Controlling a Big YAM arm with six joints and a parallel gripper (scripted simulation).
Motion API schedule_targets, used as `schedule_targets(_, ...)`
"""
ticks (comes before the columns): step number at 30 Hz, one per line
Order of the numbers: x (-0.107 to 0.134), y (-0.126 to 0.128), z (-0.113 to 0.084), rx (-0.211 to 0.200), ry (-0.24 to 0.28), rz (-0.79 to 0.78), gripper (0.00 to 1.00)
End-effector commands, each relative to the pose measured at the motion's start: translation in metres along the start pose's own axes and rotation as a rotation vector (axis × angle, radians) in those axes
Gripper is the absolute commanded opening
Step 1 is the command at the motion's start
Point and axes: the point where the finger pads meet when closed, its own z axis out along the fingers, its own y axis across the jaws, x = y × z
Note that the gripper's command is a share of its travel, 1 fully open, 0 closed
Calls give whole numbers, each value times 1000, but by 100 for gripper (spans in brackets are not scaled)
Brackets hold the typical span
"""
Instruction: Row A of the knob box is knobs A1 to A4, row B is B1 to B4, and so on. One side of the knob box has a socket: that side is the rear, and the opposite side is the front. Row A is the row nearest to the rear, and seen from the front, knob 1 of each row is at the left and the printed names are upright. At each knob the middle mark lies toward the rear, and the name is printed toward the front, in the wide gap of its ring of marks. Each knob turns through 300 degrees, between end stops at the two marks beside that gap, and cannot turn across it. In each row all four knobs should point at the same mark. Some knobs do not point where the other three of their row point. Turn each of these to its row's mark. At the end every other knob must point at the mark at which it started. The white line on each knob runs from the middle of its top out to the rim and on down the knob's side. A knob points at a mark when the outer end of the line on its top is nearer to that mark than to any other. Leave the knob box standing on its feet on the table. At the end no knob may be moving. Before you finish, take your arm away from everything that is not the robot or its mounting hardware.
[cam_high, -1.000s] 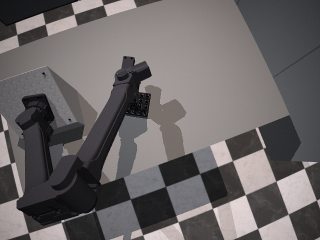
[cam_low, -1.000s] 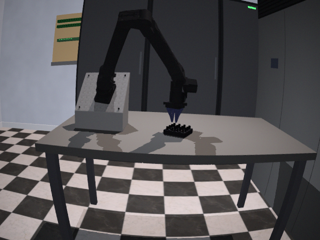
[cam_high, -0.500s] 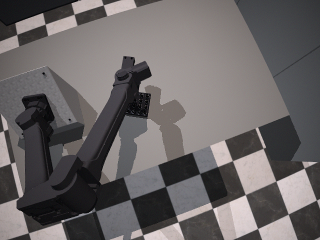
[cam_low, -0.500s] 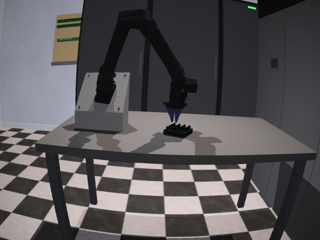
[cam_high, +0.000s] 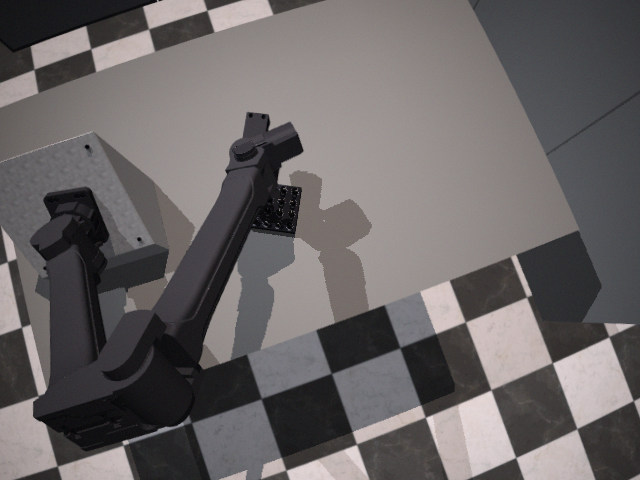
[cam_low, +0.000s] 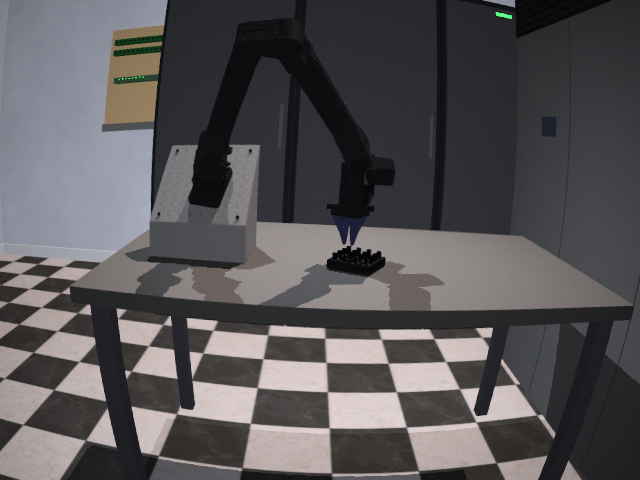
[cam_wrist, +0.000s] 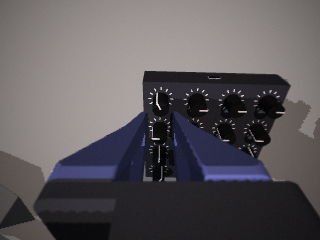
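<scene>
Wrist cam: gripper (cam_low: 347, 244) (cam_wrist: 159, 119) sits over the col. 1 side of the knob box (cam_low: 356, 267) (cam_wrist: 180, 80), blue fingers a narrow gap apart, nothing clamped btwn them. Socket (cam_wrist: 214, 77) is on the box's far side, beyond the fingertips & a bit to their R in this view.

Knob A1 (cam_wrist: 161, 104) is just beyond the tips, its line aimed rearward & slightly L. Knobs A2 (cam_wrist: 198, 104), A3 (cam_wrist: 233, 105) & A4 (cam_wrist: 270, 106) run off to the tips' R w/ lines aimed R, so A1 is the odd one in row A. Knob B1 (cam_wrist: 160, 130) shows btwn the tips, line aimed L; B3 (cam_wrist: 225, 132) & B4 (cam_wrist: 258, 132), R of the hand, aim L. B2 is mostly hidden by the R-side finger. Rows C & D are largely blocked, so most lines there can't be read.

Ext. cam: tips hang above the knobs, apart from them; box is upright on the table (cam_high: 413, 129) (cam_low: 439, 271) directly below. Top cam: arm (cam_high: 211, 253) (cam_low: 320, 98) covers part of the box (cam_high: 276, 231).
</scene>
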Motion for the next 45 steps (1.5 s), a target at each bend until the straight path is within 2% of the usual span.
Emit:
schedule_targets(1, 0, -21, -7, 33, -21, 39, 19)
schedule_targets(45, -1, -26, -8, 37, -23, 45, 19)
